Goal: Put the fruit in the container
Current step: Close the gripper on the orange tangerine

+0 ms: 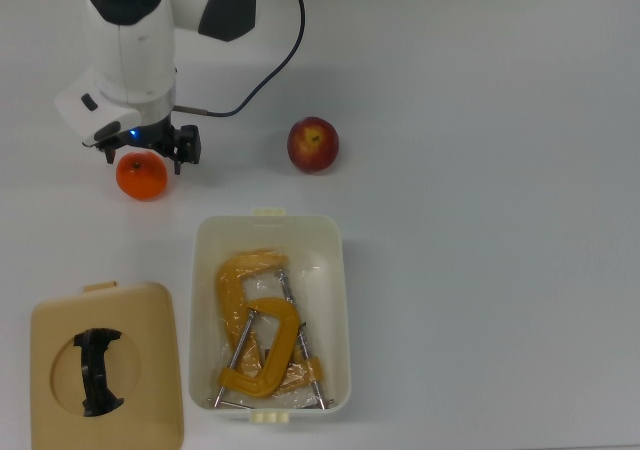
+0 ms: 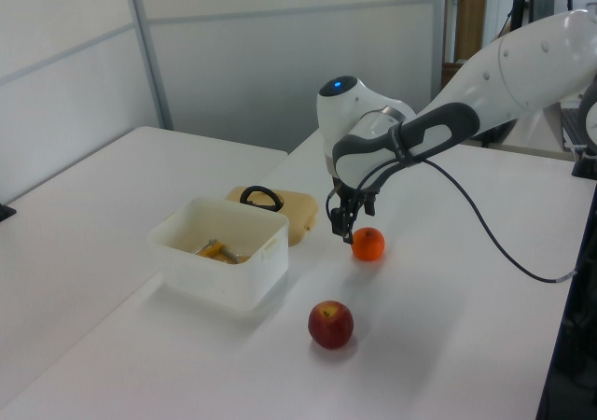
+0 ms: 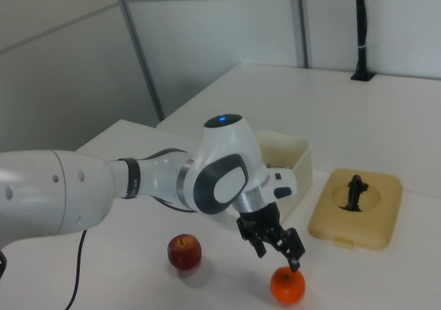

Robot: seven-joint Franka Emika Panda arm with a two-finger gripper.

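1. Gripper [image 1: 143,156] sits right over the orange fruit [image 1: 141,176], fingers spread, one to each side of its upper half; in the right view the gripper [image 3: 275,246] is just above the orange fruit [image 3: 287,286]. Can't tell if the pads touch it.
2. Left view: gripper [image 2: 347,229] is at the upper left edge of the orange fruit [image 2: 368,245], which rests on the table [image 2: 448,280].
3. Red apple [image 1: 313,145] lies on the table [image 1: 480,170], well apart from the gripper, toward the top view's right. It's also seen in the left view [image 2: 331,325] and the right view [image 3: 185,251].
4. Container [image 1: 334,270] is a cream-white tub, open, below both fruits in the top view. Neither fruit is inside it.
5. Inside the container: orange-yellow C-clamps [image 1: 258,330] with metal screws, lying flat on the bottom.
6. Tan lid [image 1: 150,370] with a black handle [image 1: 97,370] lies flat on the table at the top view's lower left, just beside the container, not touching it.
7. Arm's black cable [image 1: 275,60] loops across the table above the apple in the top view.
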